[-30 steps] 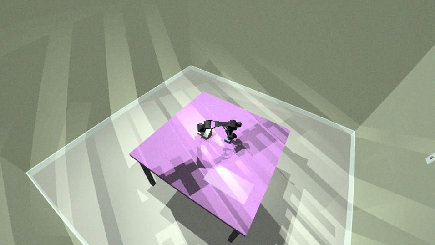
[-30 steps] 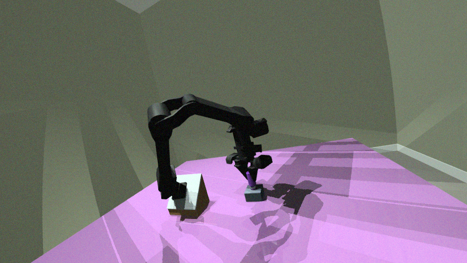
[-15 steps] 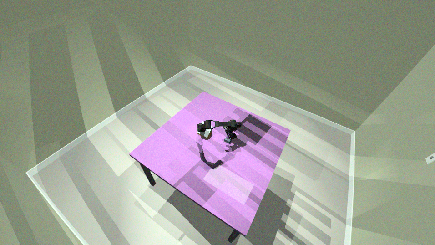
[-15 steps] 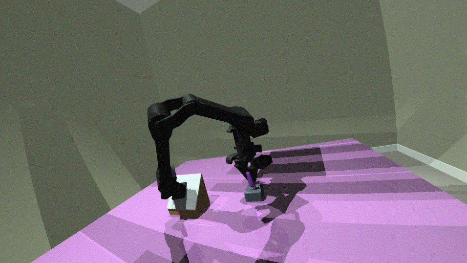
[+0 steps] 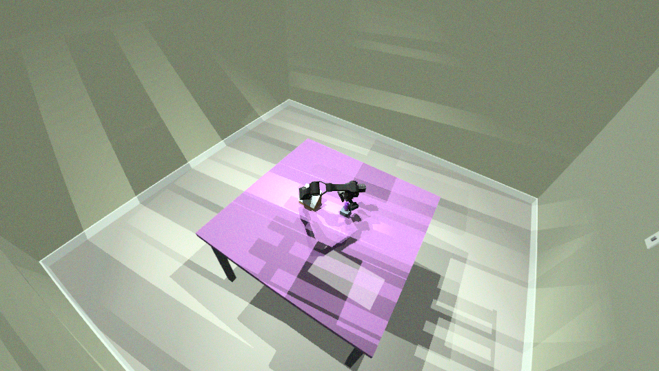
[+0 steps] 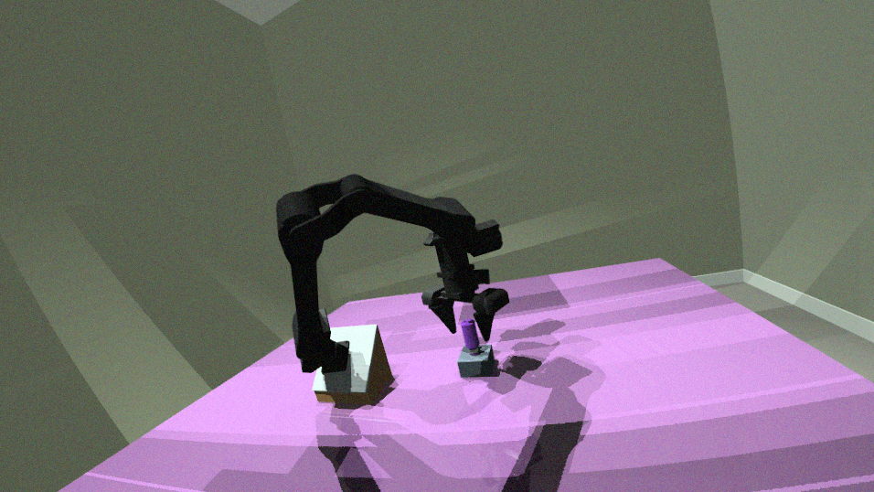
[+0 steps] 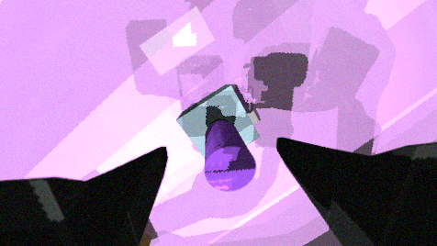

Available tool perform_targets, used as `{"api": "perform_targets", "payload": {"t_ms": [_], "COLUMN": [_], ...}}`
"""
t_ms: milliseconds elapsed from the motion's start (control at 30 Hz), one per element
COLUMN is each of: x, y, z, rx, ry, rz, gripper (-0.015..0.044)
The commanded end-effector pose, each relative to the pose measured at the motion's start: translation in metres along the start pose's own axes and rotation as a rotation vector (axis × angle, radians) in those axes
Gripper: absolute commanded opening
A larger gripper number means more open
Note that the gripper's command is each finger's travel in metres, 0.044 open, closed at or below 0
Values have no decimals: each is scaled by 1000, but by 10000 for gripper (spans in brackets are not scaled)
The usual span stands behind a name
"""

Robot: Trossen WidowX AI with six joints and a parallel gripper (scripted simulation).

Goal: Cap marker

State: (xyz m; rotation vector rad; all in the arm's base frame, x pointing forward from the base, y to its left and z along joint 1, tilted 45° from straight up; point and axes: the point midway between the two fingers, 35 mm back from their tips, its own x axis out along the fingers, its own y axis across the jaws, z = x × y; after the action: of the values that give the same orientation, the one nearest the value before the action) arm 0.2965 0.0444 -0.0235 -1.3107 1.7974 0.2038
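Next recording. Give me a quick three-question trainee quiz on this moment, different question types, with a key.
1. True or false: the gripper is clamped on the purple cap.
2. Where does the cap sit? A) lying on the table B) on the marker in the holder block C) on the arm's base
3. Fill in: in the wrist view the two fingers stand ____ of the cap, one on each side.

Key: 1 false, it is open; 2 B; 3 clear.
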Motion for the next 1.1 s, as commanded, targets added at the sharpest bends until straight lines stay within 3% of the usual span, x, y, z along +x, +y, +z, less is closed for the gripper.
{"api": "perform_targets", "payload": {"t_ms": [0, 100, 233, 333, 633, 800, 1067], "x": [-33, -69, -71, -70, -62, -61, -61], "y": [-1, 1, 1, 1, 1, 1, 1], "z": [4, 2, 1, 1, 1, 1, 1], "rx": [3, 3, 3, 144, 1003, 1065, 1065], "ry": [-12, -11, -11, -10, -9, -9, -9], "rz": [-1, 0, 0, 1, 1, 1, 1], "gripper": [440, 440, 440, 361, 125, 0, 0]}}
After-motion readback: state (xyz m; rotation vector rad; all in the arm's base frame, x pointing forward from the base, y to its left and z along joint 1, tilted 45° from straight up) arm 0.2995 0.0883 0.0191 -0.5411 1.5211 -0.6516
